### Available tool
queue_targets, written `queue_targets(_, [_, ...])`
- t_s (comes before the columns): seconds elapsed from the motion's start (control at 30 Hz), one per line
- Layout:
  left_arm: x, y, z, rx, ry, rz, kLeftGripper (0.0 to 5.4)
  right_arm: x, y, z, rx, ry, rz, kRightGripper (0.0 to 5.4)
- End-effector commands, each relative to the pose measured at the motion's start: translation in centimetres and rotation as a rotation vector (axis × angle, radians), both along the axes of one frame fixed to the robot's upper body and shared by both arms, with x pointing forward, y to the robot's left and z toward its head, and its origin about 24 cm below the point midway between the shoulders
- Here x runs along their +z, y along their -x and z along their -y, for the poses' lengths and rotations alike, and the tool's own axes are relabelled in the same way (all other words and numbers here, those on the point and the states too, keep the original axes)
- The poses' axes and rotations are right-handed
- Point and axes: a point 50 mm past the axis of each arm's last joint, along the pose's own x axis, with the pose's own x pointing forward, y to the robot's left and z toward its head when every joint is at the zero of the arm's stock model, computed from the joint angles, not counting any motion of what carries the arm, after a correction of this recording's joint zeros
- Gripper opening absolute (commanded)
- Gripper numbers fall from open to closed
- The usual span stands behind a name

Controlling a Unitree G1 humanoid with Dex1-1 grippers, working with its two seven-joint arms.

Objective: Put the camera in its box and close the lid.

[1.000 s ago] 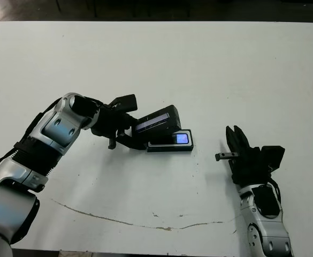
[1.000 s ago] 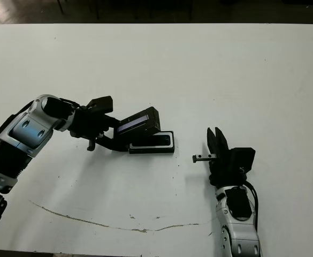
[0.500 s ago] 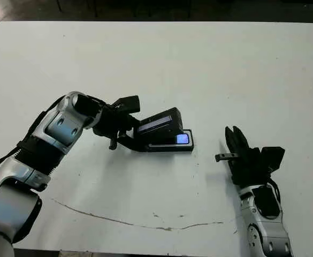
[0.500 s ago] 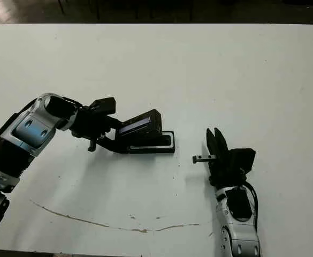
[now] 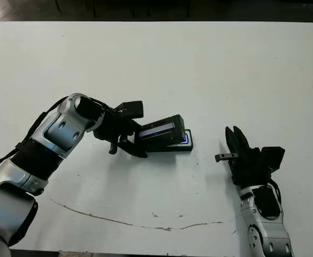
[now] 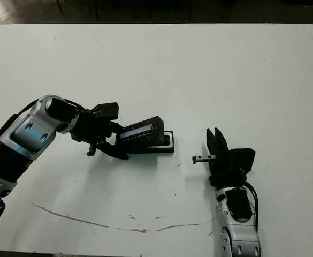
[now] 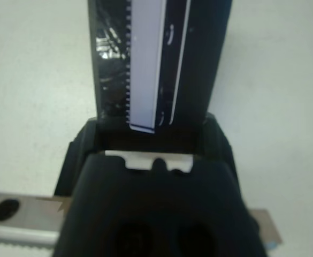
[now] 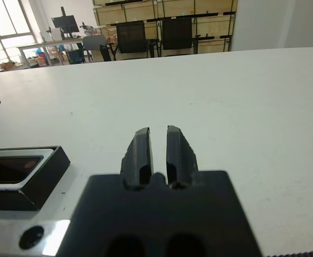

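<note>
here the left gripper (image 5: pixel 128 134) holds the lid (image 5: pixel 161 131) tilted over the box (image 5: pixel 186 145).

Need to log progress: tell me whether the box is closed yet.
Not yet: the lid sits tilted over the box, held by the left gripper.

Silver-grey arm shells, black joints and cables, each gripper black-fingered with a steel bracket.

The lid (image 5: pixel 161 132) hangs tilted over the box (image 5: pixel 187 145), camera (image 8: pixel 9 167) inside.
</note>
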Motion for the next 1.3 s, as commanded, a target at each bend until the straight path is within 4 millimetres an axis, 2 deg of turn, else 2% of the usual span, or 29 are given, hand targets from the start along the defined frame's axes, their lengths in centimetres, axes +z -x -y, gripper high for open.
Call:
queue_targets(0.03, [-2.6, 0.8, 0.1, 0.012, -0.035, -0.067, 1.73, -0.8, 0.4, 0.2, -0.009, 0.01, -0.044, 0.0])
queue_targets(0.4, [-3.6, 0.2, 2.4, 0.147, -0.045, -0.14, 1.73, -0.8, 0.4, 0.3, -0.005, -0.013, -0.04, 0.0])
queue_targets(0.67, [-3.4, 0.2, 4.5, 0.033, -0.09, -0.059, 1.73, -0.6, 0.4, 0.5, -0.012, -0.032, -0.019, 0.0])
queue_targets(0.97, [-3.3, 0.3, 6.0, -0.009, -0.176, -0.028, 1.73, -0.2, 0.4, 0.4, -0.035, -0.034, -0.02, 0.0])
queue_targets(1.17, [-3.4, 0.5, 6.5, 0.052, -0.161, -0.067, 1.73, -0.2, 0.4, 0.5, -0.027, -0.047, -0.017, 0.0])
queue_targets(1.3, [-3.7, 0.8, 6.3, 0.058, -0.146, -0.074, 2.56, -0.3, 0.4, 0.4, -0.029, -0.039, -0.015, 0.0])
